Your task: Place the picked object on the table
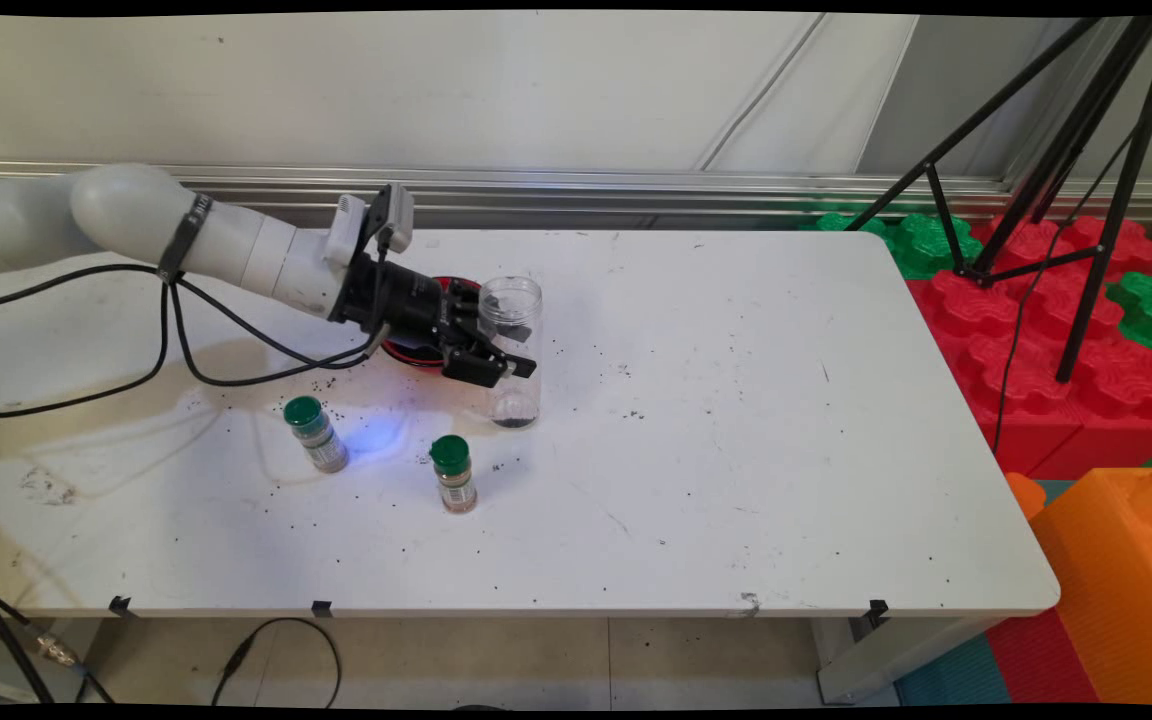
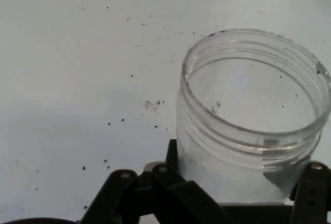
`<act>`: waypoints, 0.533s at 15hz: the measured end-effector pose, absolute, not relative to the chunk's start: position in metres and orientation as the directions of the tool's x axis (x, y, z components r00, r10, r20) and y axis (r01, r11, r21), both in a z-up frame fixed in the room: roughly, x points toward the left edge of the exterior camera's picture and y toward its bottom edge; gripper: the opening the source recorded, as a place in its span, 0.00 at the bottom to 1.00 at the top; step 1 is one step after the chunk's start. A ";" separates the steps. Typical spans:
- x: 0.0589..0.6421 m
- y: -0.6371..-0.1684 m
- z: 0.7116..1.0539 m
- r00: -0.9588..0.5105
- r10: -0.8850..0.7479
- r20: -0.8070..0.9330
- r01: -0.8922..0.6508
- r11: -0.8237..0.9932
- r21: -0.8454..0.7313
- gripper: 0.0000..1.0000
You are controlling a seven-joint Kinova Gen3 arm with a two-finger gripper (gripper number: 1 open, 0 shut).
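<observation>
The gripper (image 1: 496,362) reaches in from the left, low over the desk (image 1: 736,450), and is closed on a clear jar (image 1: 513,350), its black fingers (image 1: 519,365) clamped across the jar's side about halfway up. The jar stands upright and lidless, with its base on or just above the desk; which of the two cannot be told. A little dark material lies at the jar's bottom.

In the hand view the jar (image 2: 253,115) fills the right half, its threaded mouth open and a finger (image 2: 310,193) on each side of its body just above the gripper's linkage.

Behind the gripper, partly hidden by it, lies a red dish (image 1: 416,352) with a dark inside, just left of the jar. Two small bottles with green caps stand nearer the front edge: one (image 1: 315,433) to the left below the arm, leaning a bit, and the other (image 1: 454,473) in front of the jar, apart from it. Dark specks are scattered over the desk around all of these.
</observation>
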State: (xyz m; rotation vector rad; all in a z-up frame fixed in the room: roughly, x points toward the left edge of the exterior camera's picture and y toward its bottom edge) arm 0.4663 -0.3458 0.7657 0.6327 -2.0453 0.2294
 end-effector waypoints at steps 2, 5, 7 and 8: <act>0.465 -0.346 0.763 -0.419 -0.344 0.840 -0.523 0.848 0.086 0.00; 0.465 -0.346 0.761 -0.422 -0.344 0.839 -0.524 0.847 0.084 1.00; 0.464 -0.346 0.760 -0.423 -0.344 0.838 -0.524 0.847 0.083 1.00; 0.464 -0.346 0.759 -0.423 -0.343 0.839 -0.523 0.848 0.083 1.00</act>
